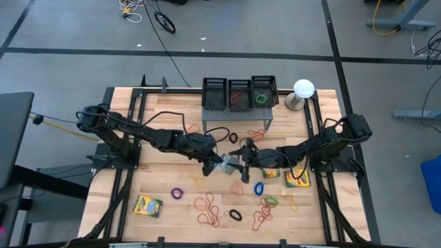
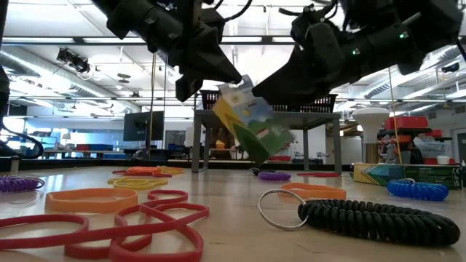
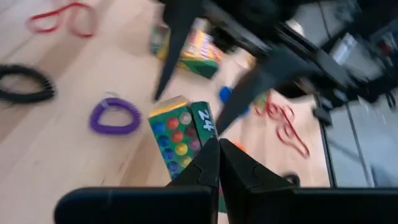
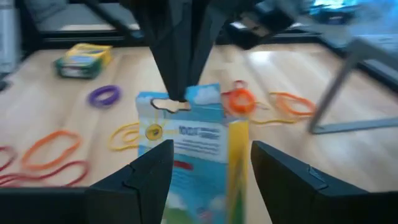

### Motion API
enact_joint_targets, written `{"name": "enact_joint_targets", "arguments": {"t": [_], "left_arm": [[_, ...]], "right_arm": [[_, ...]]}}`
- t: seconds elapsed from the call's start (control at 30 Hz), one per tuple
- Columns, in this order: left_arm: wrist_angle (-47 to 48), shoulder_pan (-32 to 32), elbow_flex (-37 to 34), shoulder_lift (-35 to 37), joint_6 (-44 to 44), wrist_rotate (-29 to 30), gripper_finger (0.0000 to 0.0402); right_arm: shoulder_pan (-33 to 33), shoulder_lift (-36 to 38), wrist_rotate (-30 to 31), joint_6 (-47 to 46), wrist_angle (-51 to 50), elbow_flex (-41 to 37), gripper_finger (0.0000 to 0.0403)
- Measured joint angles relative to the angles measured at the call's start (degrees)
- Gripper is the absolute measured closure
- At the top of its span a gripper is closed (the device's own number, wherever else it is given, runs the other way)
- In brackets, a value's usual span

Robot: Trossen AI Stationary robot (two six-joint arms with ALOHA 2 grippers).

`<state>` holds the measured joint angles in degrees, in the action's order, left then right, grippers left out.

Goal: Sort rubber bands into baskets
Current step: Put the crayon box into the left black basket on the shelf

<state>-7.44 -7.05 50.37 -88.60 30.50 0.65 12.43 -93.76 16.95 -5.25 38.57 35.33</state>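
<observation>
The left gripper [image 2: 218, 81] has its fingers clamped together on the top edge of a crayon box [image 2: 251, 124] hanging tilted above mid-desk. The right gripper [image 4: 211, 165] faces it, fingers apart either side of the box. Rubber bands [image 1: 210, 210] lie scattered on the near wooden desk [image 1: 124, 207]; the baskets [image 1: 239, 93] stand on a grey stand at the far edge.

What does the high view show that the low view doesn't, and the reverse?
High view only: the three baskets from above, with bands inside two, and a crayon box lying near the left front corner. Low view only: the held crayon box hanging tilted, clear of the table, pinched at its top by the left gripper. Both: the right gripper beside that box, and scattered rubber bands.
</observation>
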Motion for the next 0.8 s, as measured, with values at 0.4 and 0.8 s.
{"name": "enact_joint_targets", "arguments": {"t": [0.4, 0.8], "left_arm": [[-1.47, 0.0, 0.0, 0.02, -16.5, -9.2, 0.0394], [-1.21, -0.17, 0.09, 0.1, -21.78, -10.43, 0.0387]], "right_arm": [[-4.07, 0.0, -18.2, 3.21, 0.15, -0.02, 0.0193], [-4.04, 0.0, -22.19, 2.61, 0.16, -0.04, 0.0261]]}}
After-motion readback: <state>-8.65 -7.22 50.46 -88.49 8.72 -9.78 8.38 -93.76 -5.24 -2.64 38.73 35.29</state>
